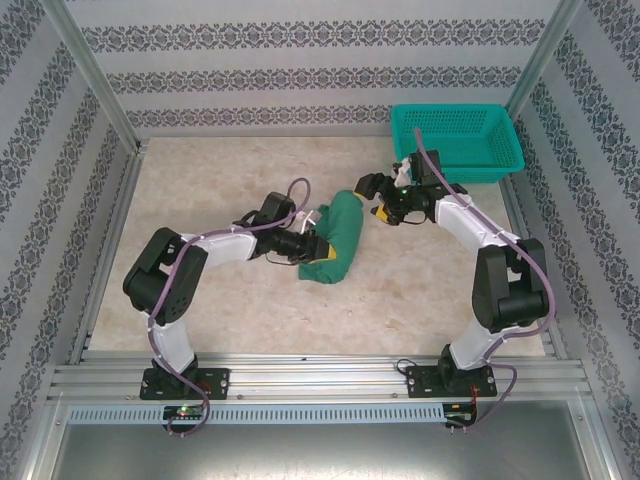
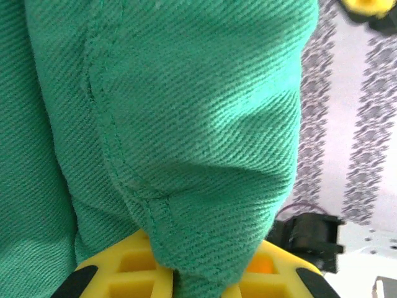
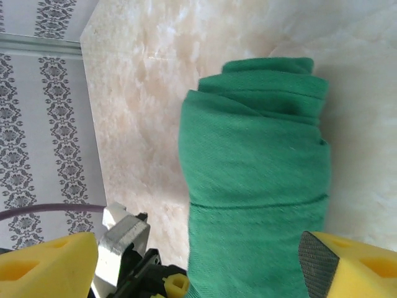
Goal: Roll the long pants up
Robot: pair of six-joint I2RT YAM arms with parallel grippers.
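Observation:
The long pants [image 1: 337, 236] lie as a thick green rolled bundle in the middle of the marble tabletop. My left gripper [image 1: 306, 246] is at the bundle's left side. In the left wrist view a hemmed fold of the pants [image 2: 186, 124] is pinched between its yellow fingers [image 2: 130, 273], so the left gripper [image 2: 198, 280] is shut on the cloth. My right gripper [image 1: 376, 203] hovers at the bundle's upper right end. In the right wrist view its yellow fingers [image 3: 46, 268] stand wide apart, so the right gripper [image 3: 198, 273] is open with the pants [image 3: 254, 180] ahead of it.
A teal mesh basket [image 1: 457, 141] stands at the back right corner, just behind the right arm. Patterned walls and metal posts enclose the table [image 1: 200, 180]. Part of the left gripper's body [image 3: 124, 239] shows beside the roll.

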